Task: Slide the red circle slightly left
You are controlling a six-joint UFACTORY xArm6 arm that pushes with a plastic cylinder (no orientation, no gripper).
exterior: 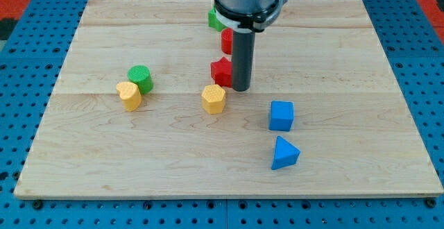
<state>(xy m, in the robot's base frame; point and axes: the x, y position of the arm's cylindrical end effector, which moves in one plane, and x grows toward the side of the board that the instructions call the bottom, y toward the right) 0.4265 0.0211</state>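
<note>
Near the view's bottom, we see a blue triangle and, just above it, a blue cube.

Farther up lie a yellow hexagon, a yellow heart touching a green cylinder, then my tip, a bare rod with no jaws to open or close, beside a red star-like block. Behind, partly hidden by the rod, what is probably the red circle sits below a green block near the board top.
</note>
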